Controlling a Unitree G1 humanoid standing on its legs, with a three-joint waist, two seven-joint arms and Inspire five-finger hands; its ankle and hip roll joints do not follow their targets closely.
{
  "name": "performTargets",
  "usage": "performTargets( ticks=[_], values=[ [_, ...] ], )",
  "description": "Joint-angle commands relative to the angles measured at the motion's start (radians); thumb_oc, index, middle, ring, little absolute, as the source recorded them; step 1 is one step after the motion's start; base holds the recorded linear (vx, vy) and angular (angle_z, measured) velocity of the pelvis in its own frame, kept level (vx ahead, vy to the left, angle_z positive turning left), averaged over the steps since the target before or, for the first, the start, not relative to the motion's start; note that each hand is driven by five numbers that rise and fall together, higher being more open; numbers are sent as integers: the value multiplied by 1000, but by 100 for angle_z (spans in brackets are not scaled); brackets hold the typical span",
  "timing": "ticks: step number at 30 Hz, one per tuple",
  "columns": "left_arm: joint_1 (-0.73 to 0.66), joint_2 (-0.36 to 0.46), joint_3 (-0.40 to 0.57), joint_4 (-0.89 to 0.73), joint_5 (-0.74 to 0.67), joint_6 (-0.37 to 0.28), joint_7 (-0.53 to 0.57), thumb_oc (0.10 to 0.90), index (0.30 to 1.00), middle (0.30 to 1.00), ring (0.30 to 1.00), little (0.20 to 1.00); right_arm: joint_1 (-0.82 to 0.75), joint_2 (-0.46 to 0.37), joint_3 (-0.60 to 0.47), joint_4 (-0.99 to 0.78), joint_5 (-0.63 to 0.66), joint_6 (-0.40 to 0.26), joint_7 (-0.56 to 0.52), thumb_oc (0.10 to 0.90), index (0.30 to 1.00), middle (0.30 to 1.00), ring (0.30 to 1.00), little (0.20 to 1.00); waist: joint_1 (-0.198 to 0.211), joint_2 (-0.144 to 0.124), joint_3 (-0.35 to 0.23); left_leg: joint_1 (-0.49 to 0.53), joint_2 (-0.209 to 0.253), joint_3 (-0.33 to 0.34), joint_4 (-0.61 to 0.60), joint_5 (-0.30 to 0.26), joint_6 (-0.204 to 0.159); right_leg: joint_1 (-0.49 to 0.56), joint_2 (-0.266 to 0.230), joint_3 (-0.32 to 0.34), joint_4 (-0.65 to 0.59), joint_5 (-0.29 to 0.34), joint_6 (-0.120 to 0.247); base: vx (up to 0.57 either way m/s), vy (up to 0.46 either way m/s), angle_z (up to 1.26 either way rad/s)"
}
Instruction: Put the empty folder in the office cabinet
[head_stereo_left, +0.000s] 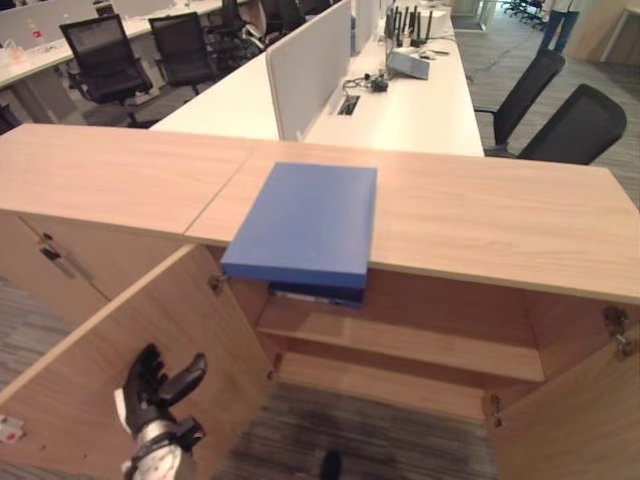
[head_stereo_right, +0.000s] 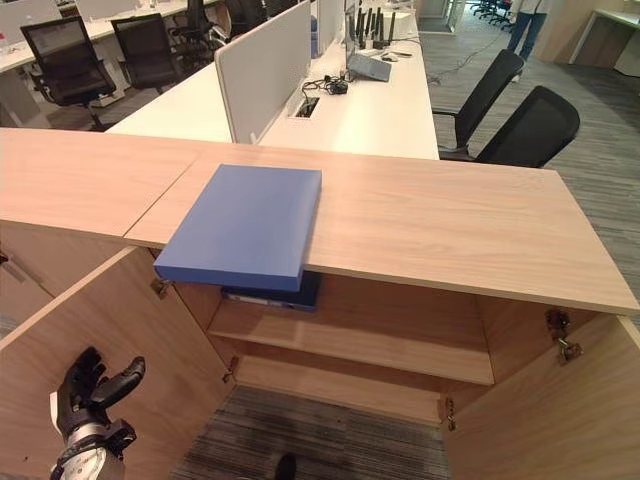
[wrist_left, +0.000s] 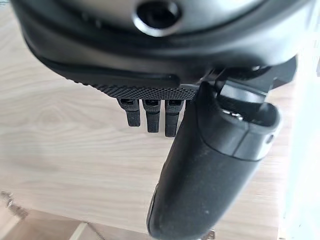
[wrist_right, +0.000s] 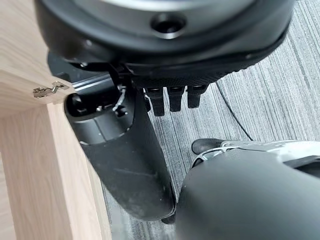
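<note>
Folder (head_stereo_left: 305, 220) lies flat on the cabinet (head_stereo_left: 480, 215) top, its near edge overhanging the open compartment. Left hand (head_stereo_left: 155, 390) hangs low by the open door (head_stereo_left: 120, 370), fingers relaxed, holding nothing; right hand (wrist_right: 170, 97) likewise. A careless reach could tip the overhanging folder off.

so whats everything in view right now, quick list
folder: one, blue, flat on the cabinet top, front edge overhanging
cabinet: one, light wood, both doors open, shelf inside
dark item: one, on the top shelf under the folder, unclear what
desks: long white row with a divider, behind the cabinet
office chairs: several, black, around the desks
person: one, far back, legs seen
left hand: open, by the left door
right hand: open, near the right door
</note>
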Motion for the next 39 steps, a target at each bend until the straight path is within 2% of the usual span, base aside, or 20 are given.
performTargets(
  ticks=[1, 7, 12, 17, 22, 25, 30, 35, 39],
  values=[
    [-83, 119, 101, -224, 216, -123, 77, 800, 900, 900, 900, 900, -40, 3, 37, -22, -13, -23, -19, 800, 900, 900, 900, 900, 1, -17, 8, 58, 8, -18, -4, -148, -41, -46, -41, -13, -53, 78, 38, 0, 0, 0],
    [-126, 186, 140, -325, 416, -108, 167, 800, 900, 900, 900, 900, -38, 11, 62, -14, -28, -32, -25, 800, 900, 900, 900, 900, 0, -21, 3, 60, 10, -14, -4, -152, -46, -43, -42, -16, -55, 77, 38, 0, 0, 0],
    [-167, 233, 120, -394, 511, -106, 184, 800, 900, 900, 900, 900, -43, 11, 71, -16, -28, -43, -33, 800, 900, 900, 900, 900, -7, -25, -1, 61, 11, -10, -4, -156, -47, -41, -41, -17, -55, 76, 39, 0, 0, 0],
    [-198, 265, 65, -499, 462, -156, 115, 800, 900, 900, 900, 900, -42, 4, 73, -11, -40, -46, -30, 800, 900, 900, 900, 900, -27, -22, -5, 66, 12, -4, -4, -160, -47, -40, -41, -12, -55, 76, 39, 0, 0, 0],
    [-235, 276, 46, -531, 468, -160, 122, 800, 900, 900, 900, 900, -37, 7, 83, -7, -53, -45, -27, 800, 900, 900, 900, 900, -38, -22, -10, 72, 14, 2, -4, -165, -45, -40, -41, -6, -54, 77, 39, 4, 1, -2],
    [-252, 288, 2, -545, 454, -169, 97, 800, 900, 900, 900, 900, -38, 6, 83, -1, -53, -47, -30, 800, 900, 900, 900, 900, -48, -21, -12, 77, 16, 7, -4, -168, -44, -38, -40, -2, -53, 77, 39, 2, 2, -8],
    [-244, 315, -91, -557, 314, -194, -48, 800, 900, 900, 900, 900, -45, -8, 70, -4, -50, -44, -26, 800, 900, 900, 900, 900, -62, -16, -14, 81, 19, 13, -4, -171, -40, -41, -39, 8, -52, 80, 39, -2, 3, -5],
    [-240, 365, -116, -549, 221, -187, -169, 800, 900, 900, 900, 900, -52, -18, 58, -3, -44, -30, 3, 800, 900, 900, 900, 900, -69, -10, -15, 85, 22, 20, -4, -173, -41, -39, -39, 15, -52, 82, 39, 0, 0, 0],
    [-253, 418, -121, -572, 234, -188, -211, 800, 900, 900, 900, 900, -58, -20, 59, 6, -51, -23, 18, 800, 900, 900, 900, 900, -71, -9, -19, 87, 24, 22, -4, -175, -42, -38, -38, 17, -54, 82, 40, 0, 2, -1]
  ],
)
